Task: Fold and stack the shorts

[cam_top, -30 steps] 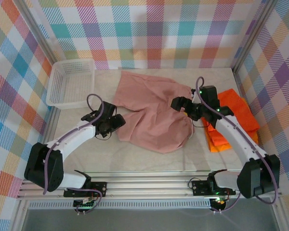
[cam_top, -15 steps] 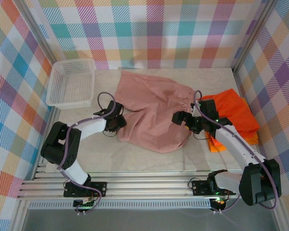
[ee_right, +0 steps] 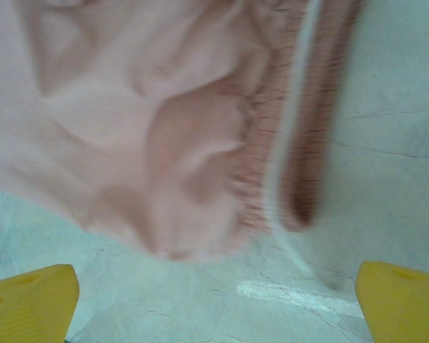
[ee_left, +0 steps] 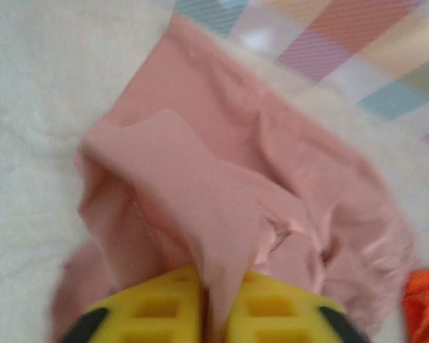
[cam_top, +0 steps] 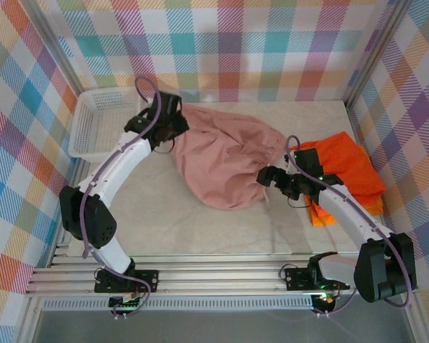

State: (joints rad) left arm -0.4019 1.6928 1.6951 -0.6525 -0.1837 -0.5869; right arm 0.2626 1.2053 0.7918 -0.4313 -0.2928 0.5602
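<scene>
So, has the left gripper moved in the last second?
Yes: the left gripper swung toward the back wall, now beside the basket, shut on the pink shorts.

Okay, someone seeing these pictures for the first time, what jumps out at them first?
The rumpled pink shorts in the middle of the table, with the left end effector pinching a fold of them near the white basket. Next, the bright orange shorts heaped at the right edge, and the right end effector open by the pink waistband.
</scene>
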